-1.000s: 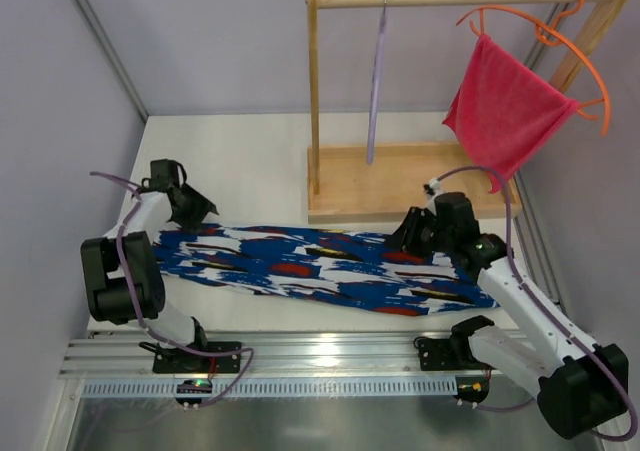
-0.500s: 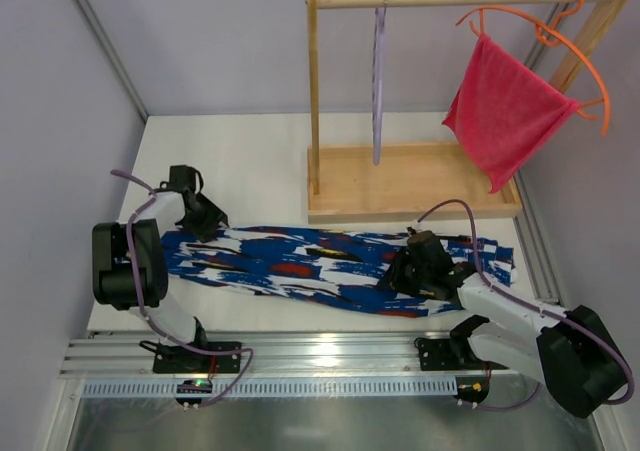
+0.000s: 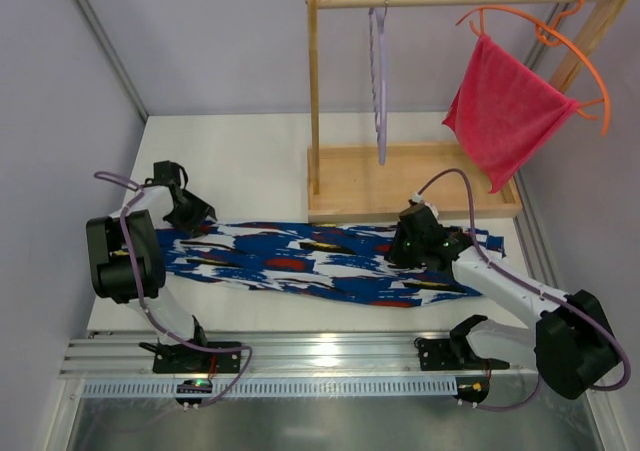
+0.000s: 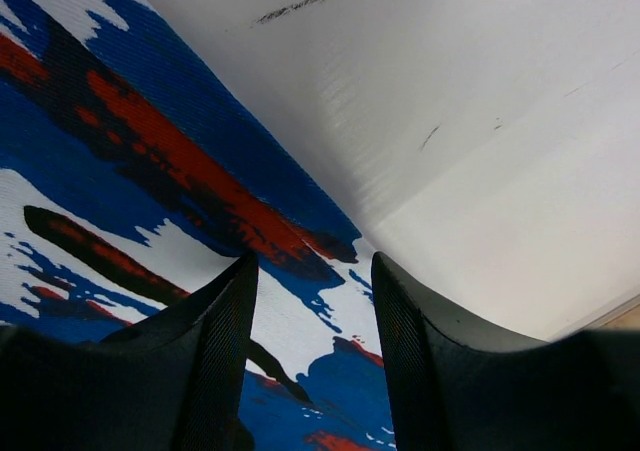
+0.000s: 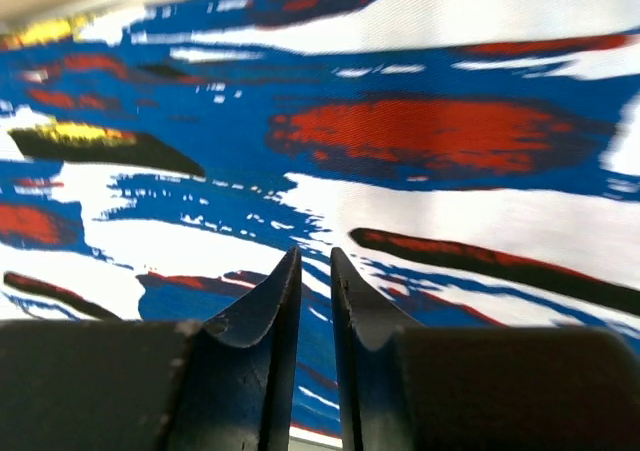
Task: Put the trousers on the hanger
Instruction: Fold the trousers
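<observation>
Landmark: bare wooden rack (image 3: 314,91), standing at the back of the white worktop (image 3: 250,151).

- Soft royal-blue trousers with white, red, black and yellow patches (image 3: 300,261): flat on the worktop and stretched lengthwise just in front of the rack's base. They run from well left of the rack to about its right end. No part looks lifted.
- Thin pale lavender plastic hanger (image 3: 379,91): hooked on the rack's top rail by its silver hook, edge-on to me and bare. Well apart from the trousers.
- Left claw (image 4: 315,266): down at the trousers' end farthest left of the rack. Jaws apart, straddling the cloth's edge, nothing pinched.
- Right claw (image 5: 315,256): low over the cloth in front of the rack's base. Jaws almost together, only a thin slit. Cannot tell whether fabric is caught.
- Orange hanger (image 3: 560,41) carrying a pink-red cloth (image 3: 505,111), at the rack's right end: not part of this job.

Judgement: early stage, nothing hung. Still to do: get a sure hold, lift the trousers, and drape them over the hanger's lower bar.
</observation>
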`<action>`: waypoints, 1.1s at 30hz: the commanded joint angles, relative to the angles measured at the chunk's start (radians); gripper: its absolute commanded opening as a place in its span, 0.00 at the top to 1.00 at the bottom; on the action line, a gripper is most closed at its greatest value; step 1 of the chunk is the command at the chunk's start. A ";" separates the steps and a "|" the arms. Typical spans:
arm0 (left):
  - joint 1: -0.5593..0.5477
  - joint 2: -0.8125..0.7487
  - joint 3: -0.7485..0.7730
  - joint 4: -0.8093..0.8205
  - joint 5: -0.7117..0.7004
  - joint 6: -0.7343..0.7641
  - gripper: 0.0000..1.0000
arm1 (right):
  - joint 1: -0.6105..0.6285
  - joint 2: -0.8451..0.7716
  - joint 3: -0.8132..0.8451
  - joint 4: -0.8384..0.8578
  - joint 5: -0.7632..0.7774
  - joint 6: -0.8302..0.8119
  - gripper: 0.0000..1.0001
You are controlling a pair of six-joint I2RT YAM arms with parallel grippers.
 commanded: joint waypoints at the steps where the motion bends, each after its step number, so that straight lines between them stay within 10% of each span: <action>1: 0.017 0.002 0.000 -0.018 -0.099 0.021 0.49 | -0.004 -0.080 0.035 -0.163 0.188 0.057 0.80; 12: 0.017 -0.028 -0.004 -0.032 -0.121 0.044 0.48 | -0.047 -0.023 -0.047 -0.146 0.305 0.094 0.81; 23: 0.015 -0.185 0.104 -0.136 -0.173 0.113 0.47 | 0.071 -0.221 0.015 -0.166 -0.177 0.007 0.86; 33: 0.043 -0.081 0.033 -0.125 -0.242 0.128 0.46 | 0.079 -0.247 -0.226 -0.148 0.048 0.160 0.90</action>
